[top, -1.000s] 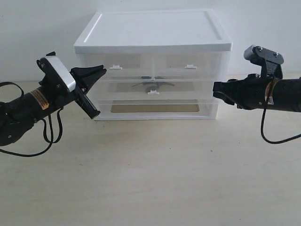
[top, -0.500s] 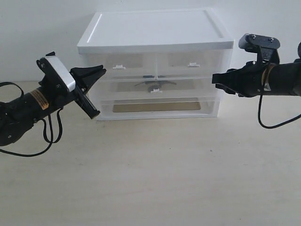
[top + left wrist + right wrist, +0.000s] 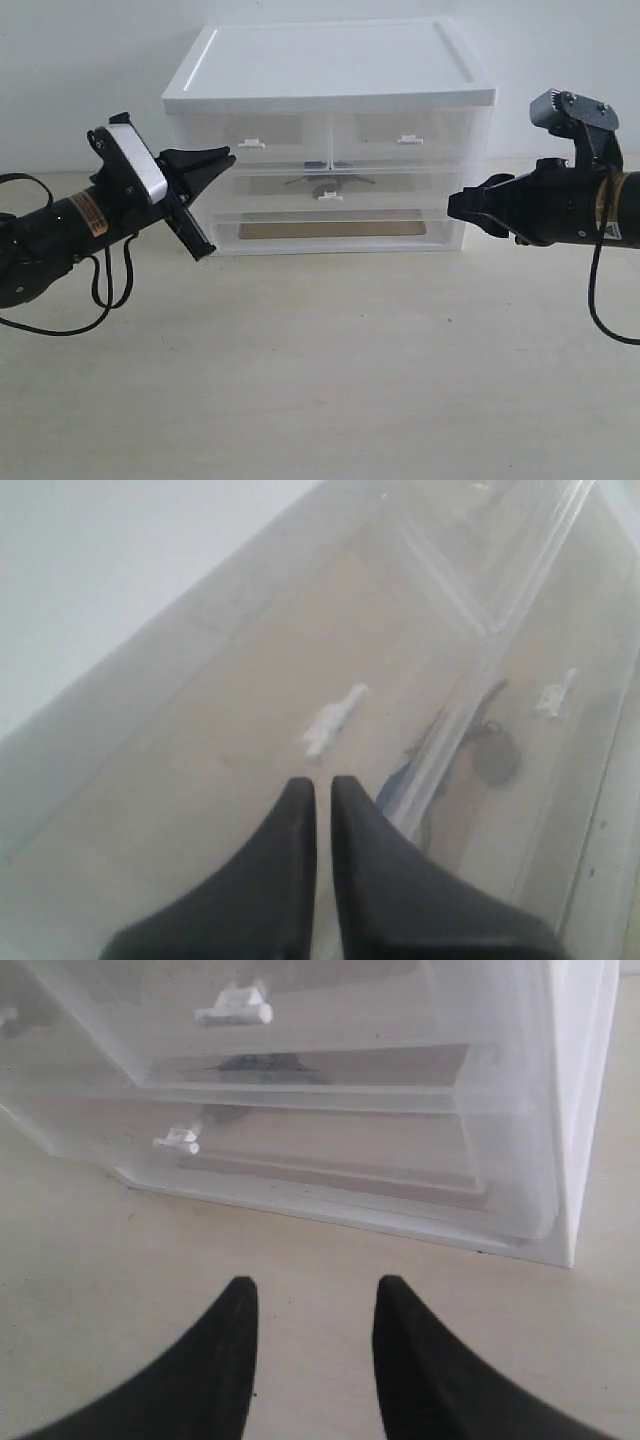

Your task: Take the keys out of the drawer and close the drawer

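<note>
Behind the translucent front of the drawer [image 3: 410,188], the keys [image 3: 325,180] are lying near the middle, just above the small white tab handle [image 3: 328,197]. The drawer itself is sitting pushed fully into the cabinet [image 3: 330,60]. Neither arm is touching anything. The left gripper [image 3: 318,785] is hovering by the cabinet's upper left front corner, its fingers [image 3: 295,830] drawn almost together with only a sliver between them and nothing held. The right gripper [image 3: 315,1305] is hanging off the cabinet's right side at about the drawer's height, its fingers spread apart and empty. By my reading the opening step is only being approached, with nothing pulled yet. The next move is calling for one gripper to come round to the front, pinch that narrow tab and draw it straight outward, so the keys are lying open to a reach from above
</note>
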You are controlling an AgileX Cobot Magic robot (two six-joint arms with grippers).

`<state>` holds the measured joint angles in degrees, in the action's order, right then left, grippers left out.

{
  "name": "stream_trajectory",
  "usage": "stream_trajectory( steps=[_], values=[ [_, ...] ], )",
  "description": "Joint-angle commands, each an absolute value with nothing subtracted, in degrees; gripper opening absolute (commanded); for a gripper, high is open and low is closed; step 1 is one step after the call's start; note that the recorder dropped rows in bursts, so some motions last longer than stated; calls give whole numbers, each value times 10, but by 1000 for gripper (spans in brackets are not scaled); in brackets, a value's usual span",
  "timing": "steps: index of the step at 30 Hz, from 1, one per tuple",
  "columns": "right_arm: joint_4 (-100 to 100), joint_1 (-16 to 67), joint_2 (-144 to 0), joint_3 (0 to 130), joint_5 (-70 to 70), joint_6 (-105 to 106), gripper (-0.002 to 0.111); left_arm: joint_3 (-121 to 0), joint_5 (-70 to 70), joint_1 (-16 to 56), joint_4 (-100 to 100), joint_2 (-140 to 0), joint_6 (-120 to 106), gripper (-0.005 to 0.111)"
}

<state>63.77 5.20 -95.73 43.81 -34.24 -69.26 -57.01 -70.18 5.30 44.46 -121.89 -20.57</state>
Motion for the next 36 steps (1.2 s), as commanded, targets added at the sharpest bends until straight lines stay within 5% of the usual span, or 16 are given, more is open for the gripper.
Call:
stream_trajectory(
  steps=[1,16,21,27,36],
  values=[
    [645,52,-950,434,-354,-691,34,-573,-700,77,461,-1210,-202,4],
    [608,110,-1049,480,-445,-780,34,-581,-654,105,299,-1205,-242,4],
    [590,116,-1136,545,-591,-864,34,-581,-654,105,324,-1205,-242,4],
    [548,146,-1199,603,-556,-907,56,-581,-654,105,324,-1205,-241,4],
    [506,160,-1236,671,-475,-922,57,-581,-654,105,324,-1205,-241,4]
  ],
)
